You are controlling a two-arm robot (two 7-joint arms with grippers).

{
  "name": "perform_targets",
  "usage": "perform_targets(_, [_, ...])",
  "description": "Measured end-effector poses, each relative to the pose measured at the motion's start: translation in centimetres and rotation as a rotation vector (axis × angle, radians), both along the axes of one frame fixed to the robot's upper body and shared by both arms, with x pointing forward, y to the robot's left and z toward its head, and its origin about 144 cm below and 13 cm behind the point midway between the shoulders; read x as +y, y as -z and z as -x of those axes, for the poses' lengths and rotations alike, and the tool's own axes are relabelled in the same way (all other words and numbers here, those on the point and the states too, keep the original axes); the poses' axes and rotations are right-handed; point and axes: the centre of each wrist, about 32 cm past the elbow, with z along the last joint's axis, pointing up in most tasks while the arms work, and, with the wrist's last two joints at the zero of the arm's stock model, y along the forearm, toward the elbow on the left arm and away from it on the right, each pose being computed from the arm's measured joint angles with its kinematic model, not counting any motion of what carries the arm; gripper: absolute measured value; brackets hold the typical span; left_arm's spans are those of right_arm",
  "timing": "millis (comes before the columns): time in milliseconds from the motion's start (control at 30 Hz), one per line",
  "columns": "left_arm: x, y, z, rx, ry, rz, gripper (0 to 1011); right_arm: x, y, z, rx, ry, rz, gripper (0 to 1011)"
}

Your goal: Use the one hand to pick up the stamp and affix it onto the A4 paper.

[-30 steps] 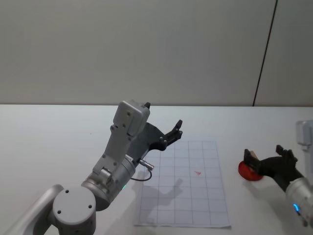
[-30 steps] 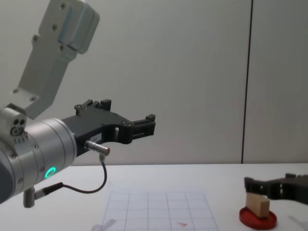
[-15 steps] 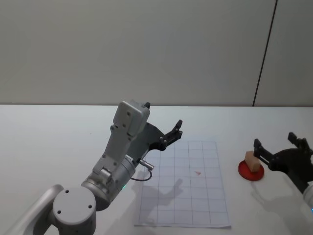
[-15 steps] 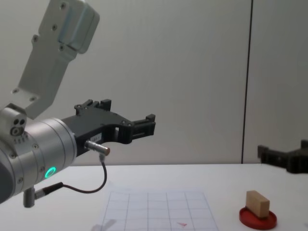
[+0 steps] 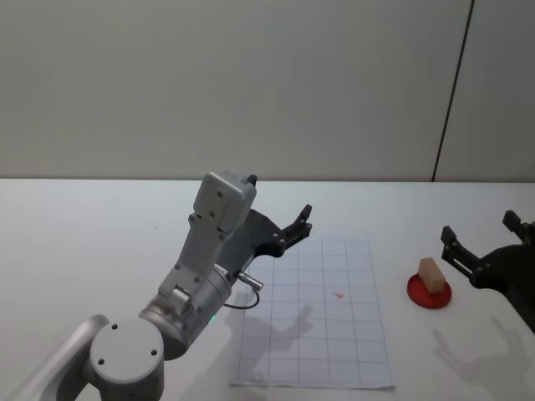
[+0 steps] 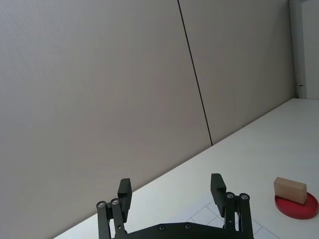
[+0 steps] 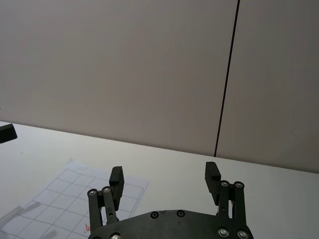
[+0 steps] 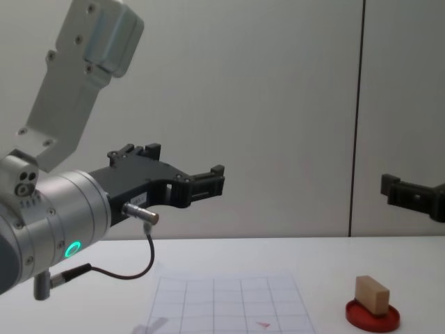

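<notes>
The tan wooden stamp [image 5: 431,272] stands on a flat red disc [image 5: 429,293] to the right of the gridded A4 paper [image 5: 284,342]. The paper carries a small red mark [image 5: 338,294]. My right gripper [image 5: 478,227], the hand, hangs open in the air just right of and above the stamp, holding nothing; the chest view shows this gripper [image 8: 410,195] well above the stamp [image 8: 372,293]. Its fingers [image 7: 213,177] stand wide apart. My left gripper [image 5: 297,227] hovers open above the paper's far left corner, a black cable dangling from its arm.
The white table [image 5: 100,242] runs to a grey wall. My left arm's big silver body [image 5: 205,267] rises over the table's left half and shades the paper's left edge. Bare table lies around the red disc [image 8: 373,316].
My right gripper, which was around the stamp on the red disc a second ago, has risen and drawn back to the right. The stamp stays on the disc. The left arm is still.
</notes>
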Motion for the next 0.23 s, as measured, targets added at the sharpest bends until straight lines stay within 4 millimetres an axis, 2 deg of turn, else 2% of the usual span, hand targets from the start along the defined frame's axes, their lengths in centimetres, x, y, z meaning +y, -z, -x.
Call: perform_targets(233, [0.0,0.0,0.0,0.0,0.0,0.0,1002,-0.01,-0.01,0.04,-0.001,0.0,0.0,1001])
